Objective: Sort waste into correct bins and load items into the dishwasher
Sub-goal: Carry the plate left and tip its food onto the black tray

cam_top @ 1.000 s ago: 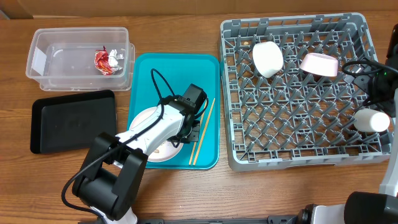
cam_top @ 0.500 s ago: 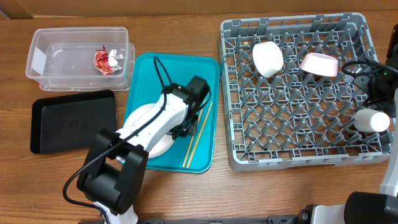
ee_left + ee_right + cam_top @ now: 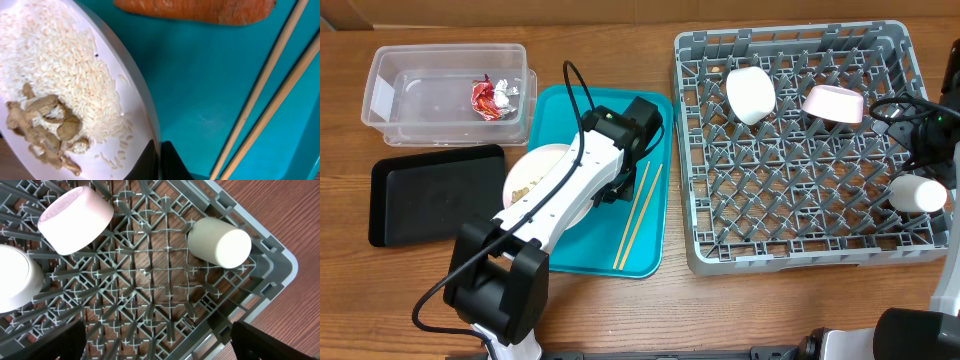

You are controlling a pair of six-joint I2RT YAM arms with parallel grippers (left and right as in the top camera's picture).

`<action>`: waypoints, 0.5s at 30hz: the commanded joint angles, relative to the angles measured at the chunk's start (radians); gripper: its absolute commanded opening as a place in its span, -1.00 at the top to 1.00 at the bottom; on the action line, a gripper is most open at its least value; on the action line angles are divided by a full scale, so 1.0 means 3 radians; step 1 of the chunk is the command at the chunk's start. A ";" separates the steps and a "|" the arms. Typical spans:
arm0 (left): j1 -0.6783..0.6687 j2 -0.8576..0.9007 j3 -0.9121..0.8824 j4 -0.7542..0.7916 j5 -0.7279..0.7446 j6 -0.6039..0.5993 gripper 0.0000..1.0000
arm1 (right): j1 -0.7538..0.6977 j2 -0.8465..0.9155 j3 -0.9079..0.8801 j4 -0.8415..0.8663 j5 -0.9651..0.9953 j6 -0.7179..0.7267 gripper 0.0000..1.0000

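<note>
The left gripper (image 3: 161, 158) is closed on the plate (image 3: 131, 102), its two fingers pinching the rim edge-on. The plate carries a spread of rice (image 3: 60, 75) and a clump of beige scraps (image 3: 47, 127) towards its far side. From overhead, the plate sits at the left of the teal tray (image 3: 650, 110) and juts past that tray's left edge, towards the black tray (image 3: 438, 195).

Just beyond the plate in the left wrist view, a carrot (image 3: 200, 9) lies on the teal tray. The chopsticks (image 3: 265, 95) lie side by side to its right, running diagonally and apart from the plate.

Behind the black tray stands the tub (image 3: 390, 95), with the wrapper (image 3: 492, 97) inside it near its right wall.

The right gripper (image 3: 160, 344) hangs over the rack (image 3: 265, 270) with its fingers spread wide, holding nothing. Below it the cup (image 3: 220, 242) lies on its side near the rack's corner. A pink bowl (image 3: 75, 224) sits tipped among the pegs, and a white bowl (image 3: 14, 282) rests beside it, at the picture's left edge. The rack stands on the wooden table (image 3: 820, 300), just right of the teal tray.
</note>
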State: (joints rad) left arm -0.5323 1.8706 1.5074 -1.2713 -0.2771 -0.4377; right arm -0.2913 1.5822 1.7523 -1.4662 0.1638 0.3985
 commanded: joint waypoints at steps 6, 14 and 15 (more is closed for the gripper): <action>0.0450 -0.0017 0.0296 -0.0151 0.0097 -0.0036 0.91 | 0.0006 -0.0034 0.0070 0.0003 -0.0004 -0.0018 -0.90; 0.1129 -0.0153 0.0296 -0.0111 0.0342 0.0207 0.92 | 0.0006 -0.0034 0.0070 -0.0017 -0.0003 -0.0018 -0.90; 0.1230 -0.0170 0.0296 -0.0098 0.0404 0.0252 0.92 | 0.0006 -0.0034 0.0070 -0.0019 -0.0003 -0.0018 -0.90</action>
State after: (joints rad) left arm -0.2260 1.8702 1.5719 -1.3079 -0.2001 -0.4137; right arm -0.2913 1.5822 1.7523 -1.4708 0.1616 0.3958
